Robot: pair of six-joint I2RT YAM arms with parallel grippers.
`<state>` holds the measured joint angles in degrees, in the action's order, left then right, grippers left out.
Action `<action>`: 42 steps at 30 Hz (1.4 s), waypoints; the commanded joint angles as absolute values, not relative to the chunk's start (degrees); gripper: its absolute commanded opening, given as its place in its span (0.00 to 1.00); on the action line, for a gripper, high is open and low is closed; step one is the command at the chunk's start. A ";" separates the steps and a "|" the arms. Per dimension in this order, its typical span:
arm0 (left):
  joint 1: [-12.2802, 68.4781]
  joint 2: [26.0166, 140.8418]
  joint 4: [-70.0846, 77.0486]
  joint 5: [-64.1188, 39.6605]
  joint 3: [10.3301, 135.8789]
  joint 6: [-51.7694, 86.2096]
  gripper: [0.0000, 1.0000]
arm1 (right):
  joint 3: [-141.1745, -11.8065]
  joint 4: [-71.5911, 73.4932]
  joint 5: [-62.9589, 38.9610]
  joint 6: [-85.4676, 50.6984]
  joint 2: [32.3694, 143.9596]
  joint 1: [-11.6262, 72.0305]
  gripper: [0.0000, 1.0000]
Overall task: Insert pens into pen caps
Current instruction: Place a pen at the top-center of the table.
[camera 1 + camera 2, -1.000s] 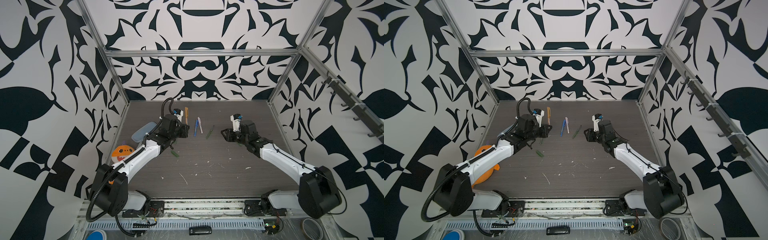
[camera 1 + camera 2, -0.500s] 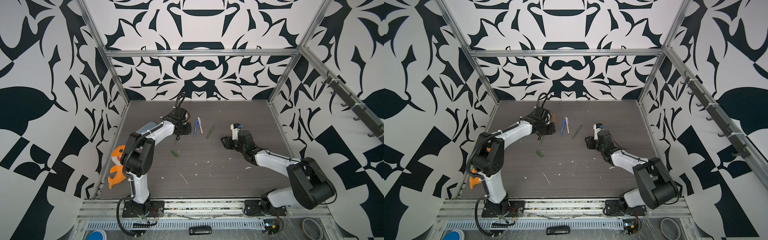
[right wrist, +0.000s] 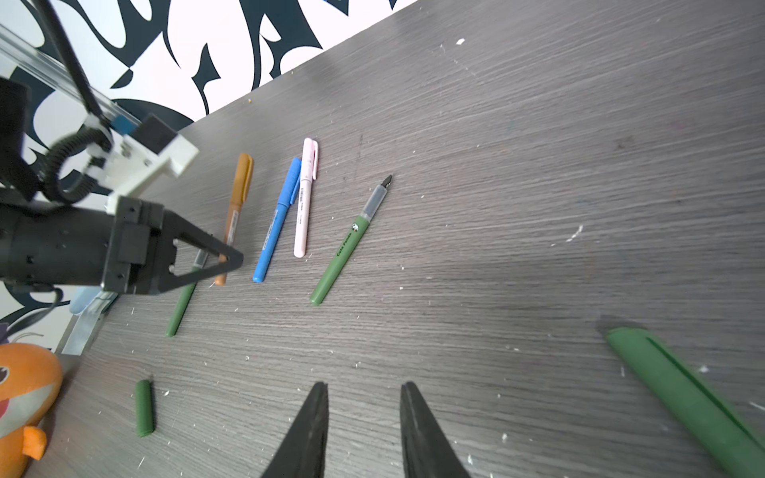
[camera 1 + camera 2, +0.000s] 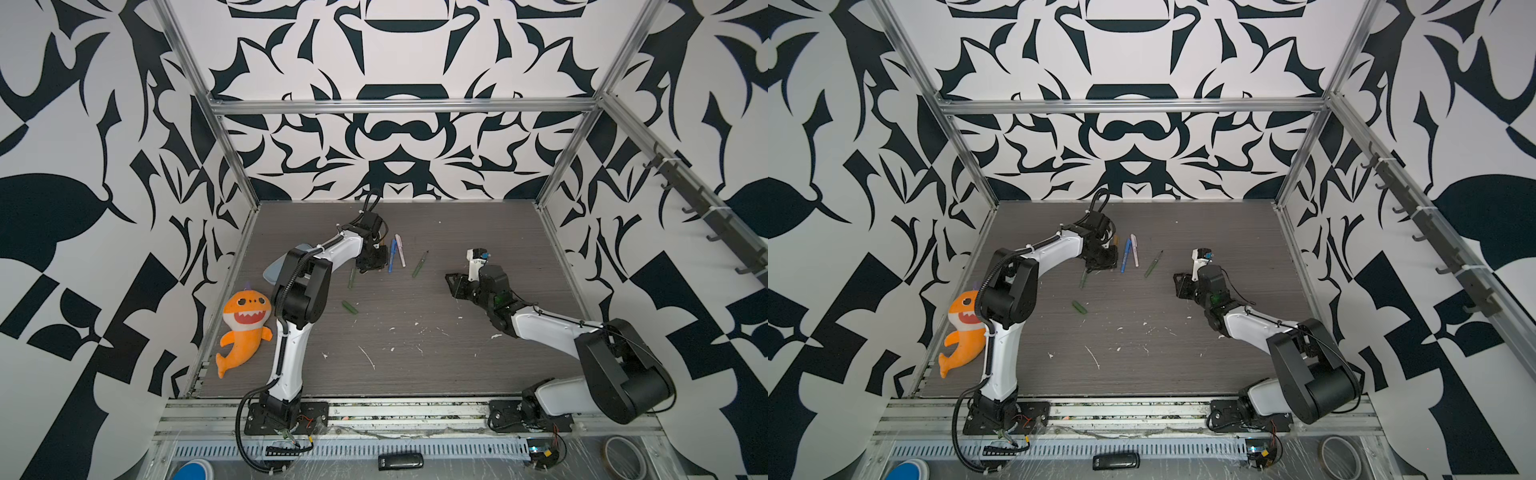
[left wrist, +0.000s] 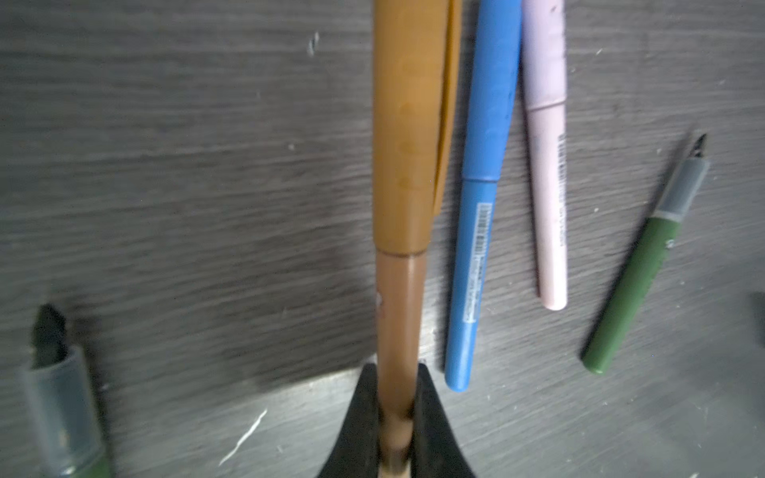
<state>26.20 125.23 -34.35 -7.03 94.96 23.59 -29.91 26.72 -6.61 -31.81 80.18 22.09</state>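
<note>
Left gripper point(image 5: 395, 372): clamped on capped orange-brown plastic pen point(image 5: 399, 298).
Right gripper point(image 3: 364, 430): jaws parted, empty.
Green plastic cap point(image 3: 683, 393): beside right fingers point(image 3: 418, 434), axis askew; right arm nearer.

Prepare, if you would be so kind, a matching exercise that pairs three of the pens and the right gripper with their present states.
Column one:
1. orange-brown pen
2. pale pink pen
3. green pen nearer the pink one
4. right gripper

Column two:
a. open, holding nothing
b. uncapped, dark tip bare, lying on the table
c. capped, clamped in the left gripper
d. capped, lying beside the blue pen

Pairs: 1-c, 2-d, 3-b, 4-a.
</note>
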 commanded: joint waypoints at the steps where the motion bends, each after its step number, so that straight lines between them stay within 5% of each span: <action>1: 25.84 126.73 -38.35 -7.88 97.07 23.65 0.03 | -29.89 29.48 -5.54 -32.47 79.28 22.32 0.33; 14: 25.84 129.81 -40.51 -8.89 101.38 23.75 0.20 | -30.23 29.40 -5.28 -31.95 80.18 22.68 0.33; 24: 25.86 127.49 -41.42 -9.65 102.13 22.89 0.25 | -30.41 28.73 -5.27 -31.38 79.59 22.90 0.33; 32: 25.84 115.81 -38.81 -12.30 97.63 19.99 0.32 | -31.29 26.83 -3.97 -29.98 80.20 22.95 0.33; 42: 25.84 93.92 -29.18 -7.17 73.21 23.39 0.37 | -37.28 16.90 -3.35 -28.57 82.63 23.03 0.29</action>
<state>26.09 95.13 -30.79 -9.80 79.40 21.47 -33.41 20.75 -3.95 -29.74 83.15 22.65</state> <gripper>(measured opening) 0.370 0.292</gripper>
